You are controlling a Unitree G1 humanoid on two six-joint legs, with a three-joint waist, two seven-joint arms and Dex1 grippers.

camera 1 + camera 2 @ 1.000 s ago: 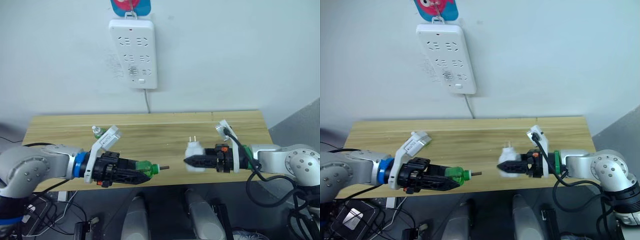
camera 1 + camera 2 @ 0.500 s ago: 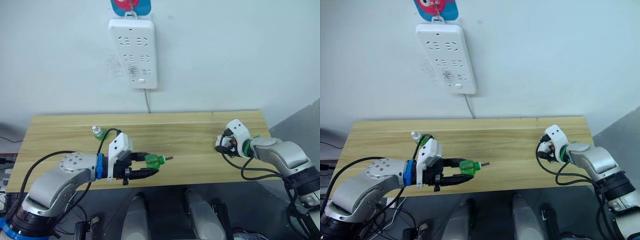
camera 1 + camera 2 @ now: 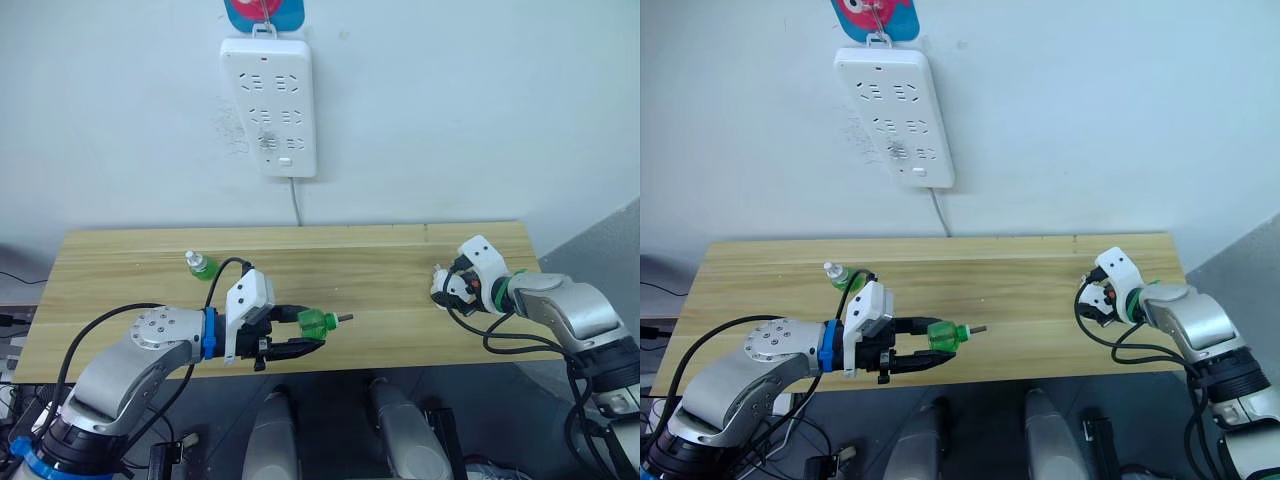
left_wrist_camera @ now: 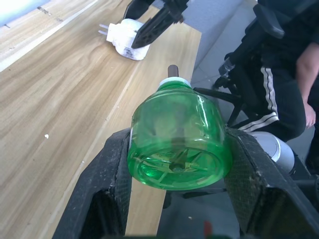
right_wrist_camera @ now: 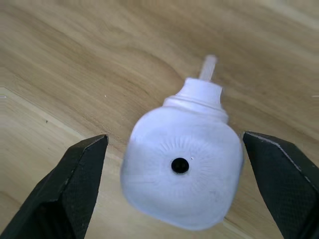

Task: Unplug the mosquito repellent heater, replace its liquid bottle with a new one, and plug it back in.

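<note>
Heater (image 3: 441, 290) mostly hidden behind right wrist; seated person (image 4: 279, 74) cut off.

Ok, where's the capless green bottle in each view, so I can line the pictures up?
Left eye view: capless green bottle lower centre-left, held in the left gripper.
Right eye view: same place.
Left wrist view: centre, base toward the camera, between the jaws.
Right wrist view: not in it.
Shared landmark: the wooden table; the white heater lies on it in both wrist views.

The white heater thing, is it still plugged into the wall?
No. The heater lies on the table, its prongs bare, away from the power strip.
</note>
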